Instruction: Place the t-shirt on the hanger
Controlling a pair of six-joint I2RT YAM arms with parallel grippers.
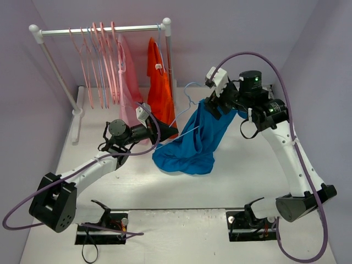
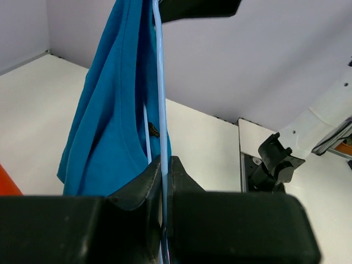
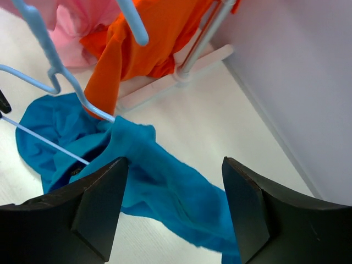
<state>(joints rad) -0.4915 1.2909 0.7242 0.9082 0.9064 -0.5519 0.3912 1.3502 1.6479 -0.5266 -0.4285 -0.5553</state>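
The left gripper (image 2: 164, 171) clamps hanger (image 2: 161, 99), t-shirt (image 2: 104, 137) hanging beyond

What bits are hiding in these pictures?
Left wrist view: the hanger hook, cut off by the top edge.
Right wrist view: the lower end of the t-shirt, behind the fingers of the right gripper and the bottom edge.
Top view: one hanger arm, buried inside the t-shirt.
Left wrist view: a dark mark on the t-shirt, too small to tell.

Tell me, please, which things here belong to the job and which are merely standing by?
In the job: bright blue cloth t-shirt; thin pale blue triangular hanger.
Standing by: orange cloth garment; pale pink garment; pink hangers; white clothes rail.
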